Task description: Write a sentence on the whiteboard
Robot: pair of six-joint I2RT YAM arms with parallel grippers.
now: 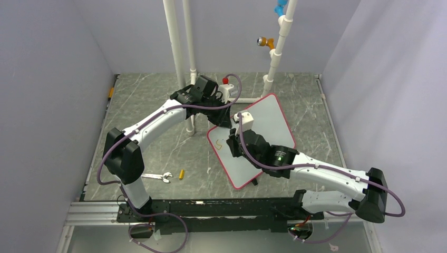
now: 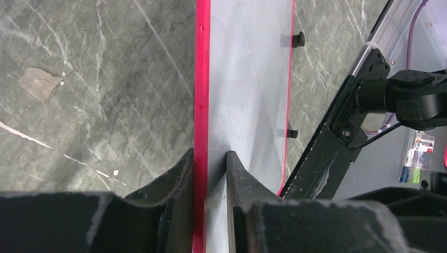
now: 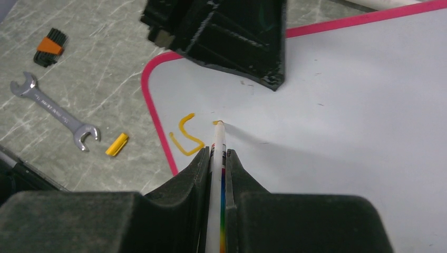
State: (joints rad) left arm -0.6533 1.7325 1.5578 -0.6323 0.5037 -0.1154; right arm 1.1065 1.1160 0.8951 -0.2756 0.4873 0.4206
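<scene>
The left tool (image 2: 210, 154) clamps the whiteboard (image 2: 248, 79) rim mid bench (image 1: 158, 105), while the right tool (image 3: 218, 153) clamps a marker (image 3: 217, 138), its tip beside an orange S (image 3: 185, 136).

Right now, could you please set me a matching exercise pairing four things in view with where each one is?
Things:
1 whiteboard
2 marker
3 yellow cap
4 orange S

Places:
A beside the wrench on the table
B gripped by the right gripper
C rim clamped by the left gripper
D written near the board's corner

Pairs: 1-C, 2-B, 3-A, 4-D.
</scene>
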